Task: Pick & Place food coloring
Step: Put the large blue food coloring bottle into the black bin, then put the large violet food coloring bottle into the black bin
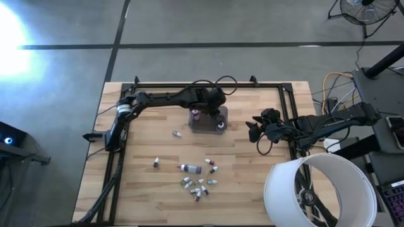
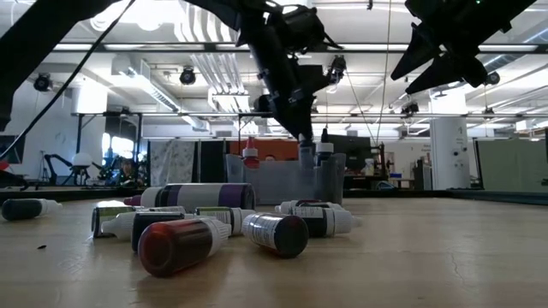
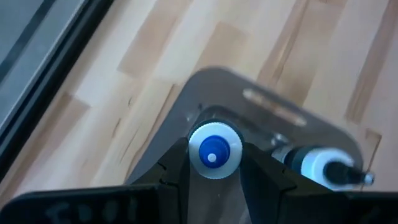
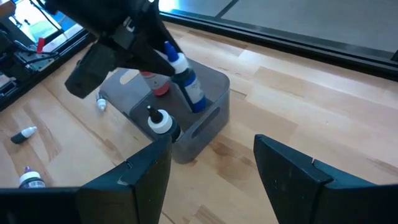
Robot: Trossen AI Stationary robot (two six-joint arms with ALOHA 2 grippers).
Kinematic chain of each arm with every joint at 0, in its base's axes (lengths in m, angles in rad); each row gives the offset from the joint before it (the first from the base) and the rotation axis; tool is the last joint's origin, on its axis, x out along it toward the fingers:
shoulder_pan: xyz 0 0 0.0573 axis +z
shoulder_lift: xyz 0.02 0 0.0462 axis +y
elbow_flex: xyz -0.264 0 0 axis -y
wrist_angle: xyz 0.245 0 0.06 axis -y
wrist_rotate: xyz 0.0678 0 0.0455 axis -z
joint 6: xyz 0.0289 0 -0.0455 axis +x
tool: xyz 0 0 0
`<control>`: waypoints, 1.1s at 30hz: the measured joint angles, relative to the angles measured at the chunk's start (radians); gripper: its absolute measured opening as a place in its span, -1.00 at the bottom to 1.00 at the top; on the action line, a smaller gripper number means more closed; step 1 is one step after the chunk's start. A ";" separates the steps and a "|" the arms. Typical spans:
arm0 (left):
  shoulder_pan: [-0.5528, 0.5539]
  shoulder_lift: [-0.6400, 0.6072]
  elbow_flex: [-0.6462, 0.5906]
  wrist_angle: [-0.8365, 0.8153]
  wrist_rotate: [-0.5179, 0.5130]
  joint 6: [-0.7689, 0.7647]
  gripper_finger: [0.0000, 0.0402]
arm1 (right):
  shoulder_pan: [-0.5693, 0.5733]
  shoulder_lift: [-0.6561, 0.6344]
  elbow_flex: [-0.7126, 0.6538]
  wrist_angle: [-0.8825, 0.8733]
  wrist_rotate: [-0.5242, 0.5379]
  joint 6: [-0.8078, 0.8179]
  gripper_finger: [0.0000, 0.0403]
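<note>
While my left claw [image 4: 177, 65] hangs over the grey tub [image 1: 207, 126], it's clenched on a blue-capped bottle [image 4: 189, 84], tilted, its base already down inside the tub and not yet let go. Going left to right on the surface [image 1: 252, 189]: one bottle lies alone at the left [image 1: 155, 163], another small one sits just short of the tub [image 1: 177, 133], then the tub itself, with a red-topped bottle [image 4: 158, 84] and a white-capped dark one [image 4: 160, 121] already standing in it. Nearer the front edge lies a longer purple-banded bottle [image 1: 190, 168], then the loose cluster of tiny ones [image 1: 201, 185], roughly ten, untouched. My right claw [image 1: 254, 132] waits at the right of the tub, off the surface, fingers spread and holding nothing. Progress call: two in, a third going in, most of the set still to move, so early stage. Next is release and back to the pile.
</note>
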 joint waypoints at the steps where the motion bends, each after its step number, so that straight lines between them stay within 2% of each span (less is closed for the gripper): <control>1: 0.000 0.000 0.000 -0.018 -0.004 -0.005 -0.59 | 0.000 0.000 0.000 0.000 0.000 0.000 0.10; 6: -0.001 0.000 0.002 -0.092 -0.079 -0.014 -0.59 | 0.000 0.000 0.000 0.000 -0.001 0.000 0.10; 15: 0.000 -0.001 0.003 -0.079 -0.089 -0.009 -0.58 | 0.000 0.000 0.000 0.000 -0.001 -0.004 0.10; 20: 0.000 -0.001 -0.001 -0.070 -0.089 0.018 -0.47 | 0.000 0.000 0.000 0.000 -0.001 -0.008 0.10; 27: 0.000 0.000 -0.003 -0.073 -0.087 -0.020 -0.29 | 0.000 0.000 0.000 0.000 -0.001 -0.011 0.10; 33: 0.000 0.002 -0.005 -0.074 -0.092 -0.020 -0.25 | 0.000 0.000 0.000 0.000 -0.001 -0.011 0.10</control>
